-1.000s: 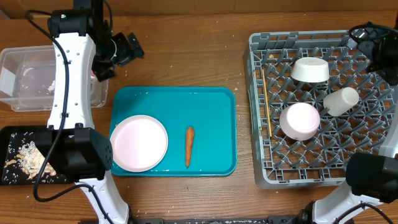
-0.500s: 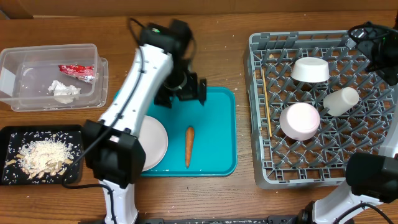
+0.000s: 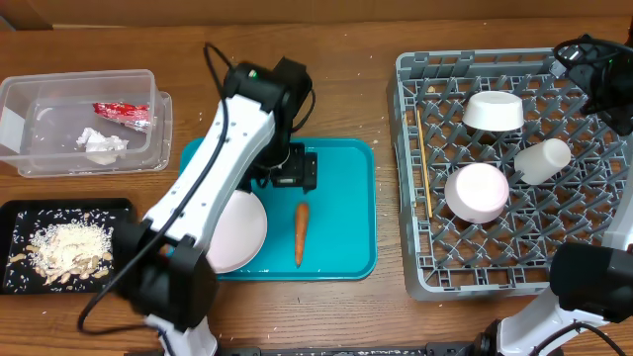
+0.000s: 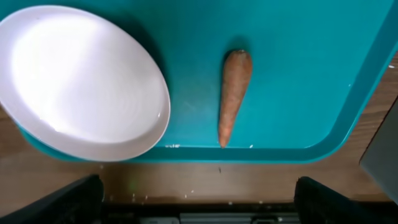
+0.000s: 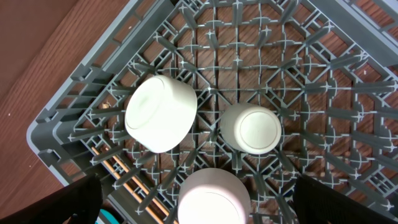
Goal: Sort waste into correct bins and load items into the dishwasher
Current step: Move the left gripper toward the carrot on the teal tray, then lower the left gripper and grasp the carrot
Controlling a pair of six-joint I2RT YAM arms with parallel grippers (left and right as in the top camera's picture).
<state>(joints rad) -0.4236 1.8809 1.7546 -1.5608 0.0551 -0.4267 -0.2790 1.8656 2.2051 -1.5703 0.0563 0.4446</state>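
1. Landmark: the teal tray [image 3: 346, 148]. The carrot [image 3: 301, 233] and the plate [image 3: 242, 232] are the only task things on it.
2. Waste done: the red wrapper [image 3: 124, 112] and tissue [image 3: 102, 144] lie in the clear tub [image 3: 79, 74], off the tray's far-left corner. The food scraps [image 3: 64, 247] are in the black tray [image 3: 20, 213], left of the teal tray's near-left corner.
3. Dishes done: two bowls [image 3: 494, 110] [image 3: 476, 192], the cup [image 3: 542, 160] and the chopsticks [image 3: 419, 148] sit in the dish rack [image 3: 406, 69], just right of the teal tray.
4. Waste left: the carrot lies right of the tray's middle, thin end toward the near edge, apart from the plate.
5. Dishes left: the plate fills the tray's left half, its rim reaching the near-left edge.
6. The left gripper [image 3: 297, 170] hovers over the tray, just far-side of the carrot. Its jaws are spread wide with nothing between them.
7. The right gripper [image 3: 579, 61] hangs over the rack's far-right corner, well apart from the tray. Its fingers are wide apart and empty.
8. We judge two moves remain. The carrot probably goes to the black tray with the scraps, and the plate goes into the rack. The carrot looks like the step in hand.
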